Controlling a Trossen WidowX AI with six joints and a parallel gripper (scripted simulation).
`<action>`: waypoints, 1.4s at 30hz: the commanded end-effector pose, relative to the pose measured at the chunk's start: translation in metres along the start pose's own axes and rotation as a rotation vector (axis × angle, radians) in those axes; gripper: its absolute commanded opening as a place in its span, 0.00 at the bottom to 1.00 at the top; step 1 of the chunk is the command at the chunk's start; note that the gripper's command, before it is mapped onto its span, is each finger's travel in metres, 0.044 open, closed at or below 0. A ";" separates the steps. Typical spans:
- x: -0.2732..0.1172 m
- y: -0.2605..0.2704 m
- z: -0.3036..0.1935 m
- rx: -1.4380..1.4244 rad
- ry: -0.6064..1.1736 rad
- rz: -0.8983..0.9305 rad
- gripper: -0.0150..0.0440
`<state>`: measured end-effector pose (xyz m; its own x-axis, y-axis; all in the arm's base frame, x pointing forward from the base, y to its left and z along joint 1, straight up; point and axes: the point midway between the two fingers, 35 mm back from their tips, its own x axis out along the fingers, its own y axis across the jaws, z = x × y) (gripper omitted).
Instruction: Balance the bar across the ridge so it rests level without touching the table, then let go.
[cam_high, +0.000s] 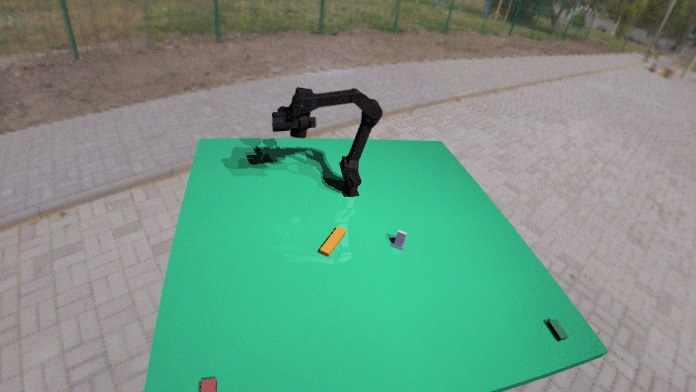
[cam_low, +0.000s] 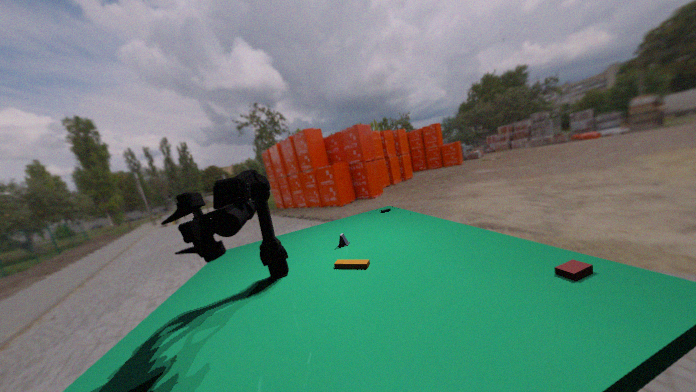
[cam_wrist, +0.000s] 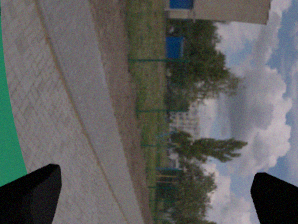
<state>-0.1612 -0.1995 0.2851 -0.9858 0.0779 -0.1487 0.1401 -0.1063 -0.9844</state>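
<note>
The orange bar (cam_high: 332, 241) (cam_low: 351, 264) lies flat on the green table (cam_high: 300, 320) (cam_low: 450, 325), in front of the arm's base. The small grey ridge (cam_high: 400, 239) (cam_low: 342, 240) stands on the table a short way from the bar, apart from it; in the top view it is to the bar's right. My gripper (cam_low: 169, 237) (cam_wrist: 161, 181) is open, with nothing between its fingers. It is raised high, far from the bar and the ridge, and points away from them, out past the table's edge. Neither the bar nor the ridge shows in the wrist view.
A red block (cam_high: 209, 385) (cam_low: 574, 270) lies near one table edge, far from the arm. A dark green block (cam_high: 557, 329) lies near the right corner in the top view; it looks like a small dark shape (cam_low: 385, 210) at the far corner in the exterior view.
</note>
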 end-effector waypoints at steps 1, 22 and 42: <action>-0.001 0.001 0.001 0.000 -0.002 0.003 0.89; -0.087 0.075 0.047 -0.063 -0.224 0.388 0.79; -0.203 0.143 0.049 -0.228 -0.420 0.749 0.79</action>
<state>0.0374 -0.2787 0.1861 -0.6123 -0.3012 -0.7310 0.7137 0.1873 -0.6750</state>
